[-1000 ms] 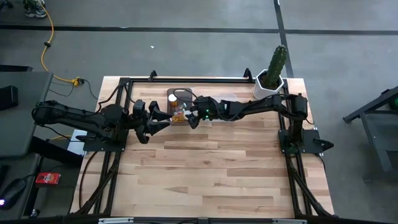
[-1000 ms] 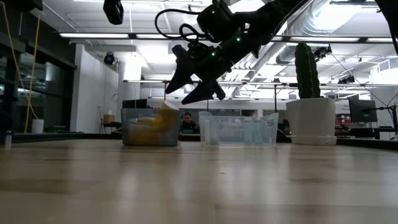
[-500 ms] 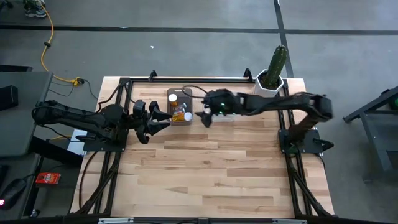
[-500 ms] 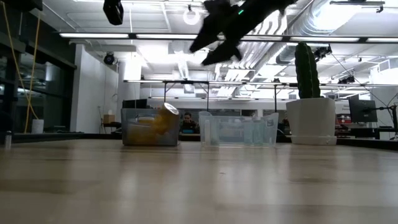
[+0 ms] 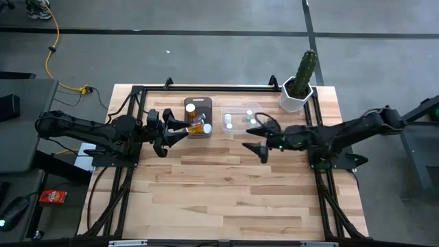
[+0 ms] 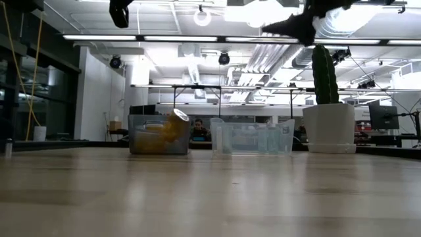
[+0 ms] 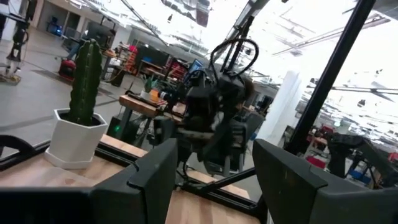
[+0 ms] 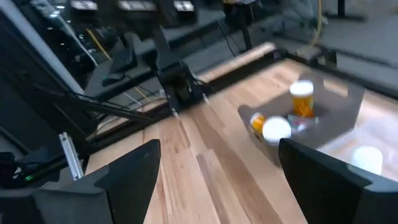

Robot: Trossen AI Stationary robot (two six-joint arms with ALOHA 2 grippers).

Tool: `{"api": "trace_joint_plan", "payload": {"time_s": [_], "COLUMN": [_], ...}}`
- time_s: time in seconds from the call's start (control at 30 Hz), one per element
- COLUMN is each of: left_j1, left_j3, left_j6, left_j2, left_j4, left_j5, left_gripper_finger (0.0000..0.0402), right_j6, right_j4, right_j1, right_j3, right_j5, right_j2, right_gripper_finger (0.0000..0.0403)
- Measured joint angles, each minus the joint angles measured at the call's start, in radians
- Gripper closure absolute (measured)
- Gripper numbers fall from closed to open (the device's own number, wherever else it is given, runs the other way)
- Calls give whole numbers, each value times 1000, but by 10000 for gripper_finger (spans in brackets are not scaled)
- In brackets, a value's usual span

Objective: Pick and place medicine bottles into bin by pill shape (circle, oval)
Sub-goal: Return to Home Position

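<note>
Amber medicine bottles point(image 5: 191, 110) with white caps stand and lie in the grey bin point(image 5: 208, 106) at the table's far side. One of them point(image 6: 176, 122) leans tilted, its cap up at the bin's rim. Pale white-capped bottles point(image 5: 228, 121) stand in the clear bin point(image 5: 239, 110) beside it. My left gripper point(image 5: 180, 132) hangs open just left of the grey bin, with nothing between its fingers point(image 7: 155, 180). My right gripper point(image 5: 257, 149) is open and raised off the table, nearer than the clear bin and right of it. It shows high in the low view point(image 6: 296, 25).
A white pot with a green cactus point(image 5: 297, 92) stands at the far right corner. Black frame rails point(image 5: 315, 147) run along both sides of the table. The wooden top point(image 5: 226, 192) spreads bare toward the near edge.
My right gripper has drawn back from above the grey bin, going up and toward the table's right and near edges. An amber bottle that was blurred in the grey bin has come to rest tilted there, cap up.
</note>
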Motion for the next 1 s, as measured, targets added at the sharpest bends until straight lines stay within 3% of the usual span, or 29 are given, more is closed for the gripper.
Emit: {"api": "trace_joint_plan", "payload": {"time_s": [0.43, 0.83, 0.9, 1.0], "left_j1": [0, 0, 4, 21], "left_j3": [0, 0, 0, 1], "left_j6": [-8, 14, 50, 92], "left_j2": [0, -2, -28, -91], "left_j4": [-8, -39, -100, -186], "left_j5": [1, 1, 4, 6], "left_gripper_finger": [204, 206, 218, 267], "right_j6": [-269, -275, -275, -268], "right_j4": [21, 11, 11, 11], "right_j1": [29, 29, 29, 29], "right_j3": [36, 38, 38, 38], "right_j5": [26, 23, 21, 21], "right_j2": [-94, -94, -94, -94], "right_gripper_finger": [84, 84, 84, 84]}}
